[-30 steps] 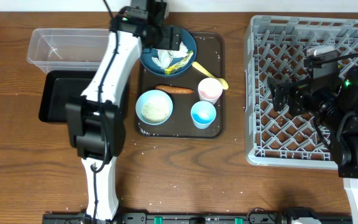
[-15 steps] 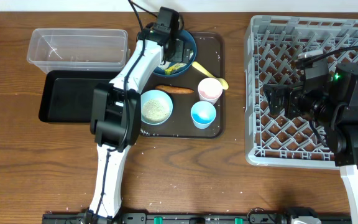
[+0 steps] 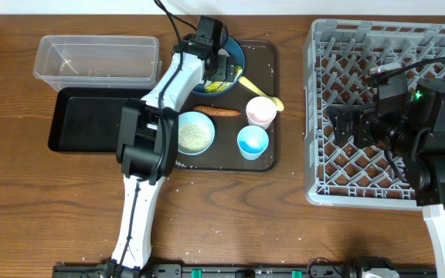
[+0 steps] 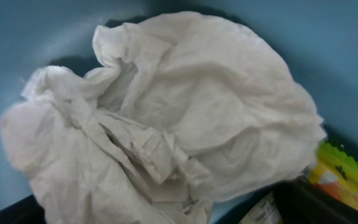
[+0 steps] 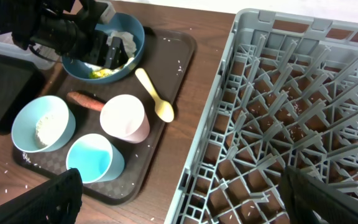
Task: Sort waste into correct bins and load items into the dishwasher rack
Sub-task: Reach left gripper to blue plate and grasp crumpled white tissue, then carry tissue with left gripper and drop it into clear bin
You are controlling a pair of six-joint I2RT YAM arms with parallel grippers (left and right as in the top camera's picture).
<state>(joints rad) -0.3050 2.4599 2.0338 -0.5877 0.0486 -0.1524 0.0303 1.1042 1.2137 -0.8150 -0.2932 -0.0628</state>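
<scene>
My left gripper (image 3: 221, 65) is down in the dark blue plate (image 3: 239, 51), jaws open around crumpled white paper (image 4: 166, 112); a yellow-green scrap (image 4: 347, 177) lies beside it. The orange stick (image 3: 216, 111), light blue bowl of rice (image 3: 195, 133), blue cup (image 3: 253, 142), pink cup (image 3: 260, 112) and yellow spoon (image 3: 259, 90) sit on the brown tray (image 3: 273, 159). My right gripper (image 5: 191, 205) is open and empty over the left part of the grey rack (image 3: 338, 189).
The clear tub (image 3: 99, 59) stands at the back left with the black tray (image 3: 83, 120) just in front of it, both left of the brown tray. Loose rice grains dot the brown tray and the rack floor (image 5: 278, 93).
My left gripper has moved right and down onto the paper in the plate. My right arm has shifted slightly left, then stayed put.
</scene>
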